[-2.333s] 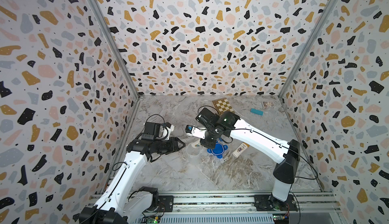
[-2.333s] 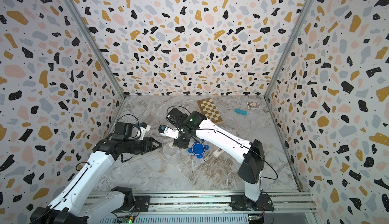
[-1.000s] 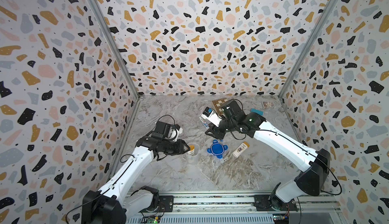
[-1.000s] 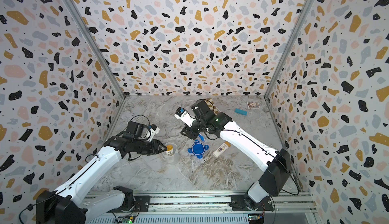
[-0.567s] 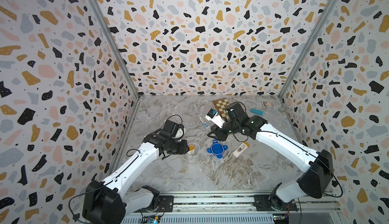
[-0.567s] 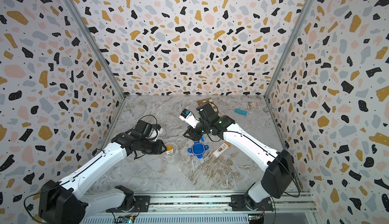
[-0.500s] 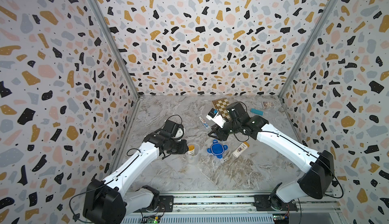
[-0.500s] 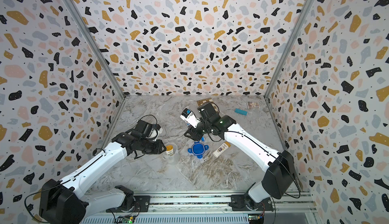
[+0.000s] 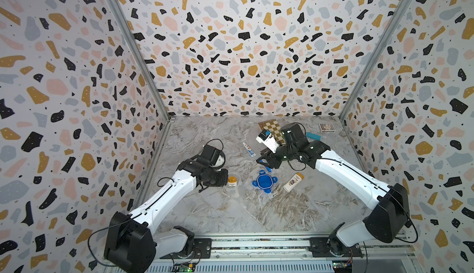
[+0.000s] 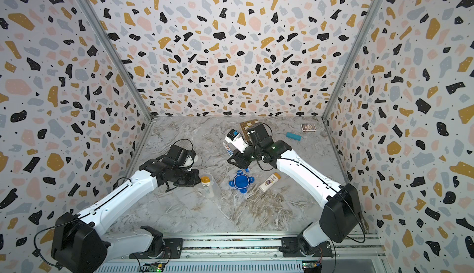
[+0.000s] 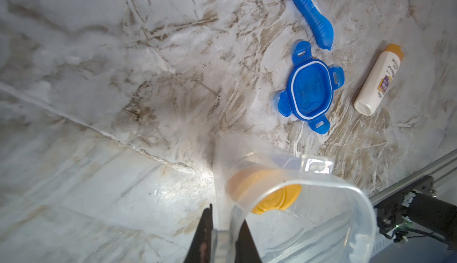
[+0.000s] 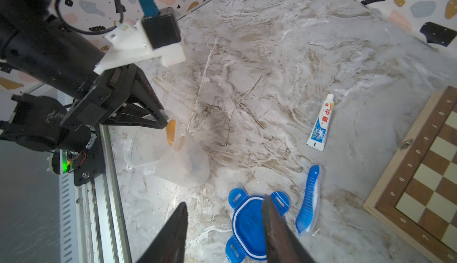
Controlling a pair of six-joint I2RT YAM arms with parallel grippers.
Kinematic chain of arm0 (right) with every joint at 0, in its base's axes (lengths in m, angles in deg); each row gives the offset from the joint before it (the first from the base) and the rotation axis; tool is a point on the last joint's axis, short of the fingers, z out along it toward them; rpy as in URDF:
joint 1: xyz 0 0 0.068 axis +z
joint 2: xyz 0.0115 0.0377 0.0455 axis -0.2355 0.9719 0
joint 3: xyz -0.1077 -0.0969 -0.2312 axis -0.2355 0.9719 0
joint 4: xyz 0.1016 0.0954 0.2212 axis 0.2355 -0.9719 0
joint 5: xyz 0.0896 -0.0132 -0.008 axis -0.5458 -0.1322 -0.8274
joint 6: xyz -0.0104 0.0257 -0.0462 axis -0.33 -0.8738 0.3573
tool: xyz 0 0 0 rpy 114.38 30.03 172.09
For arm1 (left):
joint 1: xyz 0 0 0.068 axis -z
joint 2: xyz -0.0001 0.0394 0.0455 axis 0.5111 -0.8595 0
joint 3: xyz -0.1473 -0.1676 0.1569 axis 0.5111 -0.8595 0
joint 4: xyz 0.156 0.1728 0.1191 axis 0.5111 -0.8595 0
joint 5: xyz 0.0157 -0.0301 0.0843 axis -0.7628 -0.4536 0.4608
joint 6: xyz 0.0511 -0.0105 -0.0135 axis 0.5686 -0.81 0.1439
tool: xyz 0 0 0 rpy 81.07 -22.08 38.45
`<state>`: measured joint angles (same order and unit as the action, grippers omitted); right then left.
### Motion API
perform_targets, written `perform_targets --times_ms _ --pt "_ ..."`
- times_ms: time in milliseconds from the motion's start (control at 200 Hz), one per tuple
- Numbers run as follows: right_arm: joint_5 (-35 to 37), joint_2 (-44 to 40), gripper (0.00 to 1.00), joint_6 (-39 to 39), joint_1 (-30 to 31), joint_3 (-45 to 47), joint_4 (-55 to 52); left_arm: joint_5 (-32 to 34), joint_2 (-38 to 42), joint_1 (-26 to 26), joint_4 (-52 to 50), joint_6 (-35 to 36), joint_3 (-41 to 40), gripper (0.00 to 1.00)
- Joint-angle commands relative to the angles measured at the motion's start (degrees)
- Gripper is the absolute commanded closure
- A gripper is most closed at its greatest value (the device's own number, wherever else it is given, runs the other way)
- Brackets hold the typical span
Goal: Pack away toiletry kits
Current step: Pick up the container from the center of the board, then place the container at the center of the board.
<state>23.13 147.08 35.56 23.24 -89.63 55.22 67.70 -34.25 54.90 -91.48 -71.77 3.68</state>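
Tub [image 9: 236, 190] is sitting near mid-table with the packed bottle [image 9: 232, 181] standing inside it, orange cap up. Left gripper [image 11: 226, 224] is pinching the tub's thin wall from 9 o'clock, jaws narrow with only the rim between them. Whether the tub's base is lying flat, cannot tell; in the right wrist view it is looking tipped.

Lid [image 9: 264, 182] is lying off the tub, near it at 3 o'clock. Loose bottle [image 9: 293, 182] is lying on its side at 3 o'clock of the lid. Toothbrush [image 12: 309, 200] is lying just beside the lid at 12 o'clock. Toothpaste tube [image 9: 249, 149] is lying at 11 o'clock of the lid, well apart. Right gripper [image 12: 225, 201] is hovering over the lid and toothbrush, jaws about half spread, holding nothing.

Risks, as judged:
- A one-sided pinch on slick, flexing plastic is risking a tip. Any pull or twist could spill the packed bottle or let the wall slip free.
- The toothbrush is lying low and flat beside the lid. A descent slightly off could catch a lid tab or scrape the table.
- The upright bottle is crowding the tub's mouth. The next item going in could jam against its cap or knock the tub out of the pinch.
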Motion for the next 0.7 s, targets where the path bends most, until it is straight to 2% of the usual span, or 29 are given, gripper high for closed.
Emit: perform_targets --times_ms 0,50,155,275,435,526,691 --pt "3.2 3.4 0.45 -2.4 -1.0 -1.6 3.1 5.5 -0.9 0.2 -2.5 3.3 5.2 1.0" --pt "6.9 6.7 0.43 -4.1 -1.2 -3.5 3.5 7.3 -2.0 0.2 -3.8 4.5 7.0 1.0" --pt "9.9 15.3 0.43 -7.3 -2.1 -10.1 2.6 9.8 -4.3 0.1 -4.8 5.6 9.3 1.0" --pt "13.7 25.2 0.44 -11.5 -2.2 -18.7 1.8 8.7 -6.1 0.0 -2.9 5.2 9.6 1.0" --pt "15.6 39.1 0.48 -12.4 -2.2 -33.5 -3.7 8.3 -9.0 0.0 -2.3 5.2 10.8 1.0" --pt "16.7 45.1 0.49 -12.9 -2.1 -40.1 -5.4 7.2 -9.7 0.0 -1.9 5.2 10.7 1.0" --pt "19.5 51.2 0.51 -12.9 -1.5 -46.7 -5.8 7.3 -9.6 0.0 -1.8 5.2 10.7 1.0"
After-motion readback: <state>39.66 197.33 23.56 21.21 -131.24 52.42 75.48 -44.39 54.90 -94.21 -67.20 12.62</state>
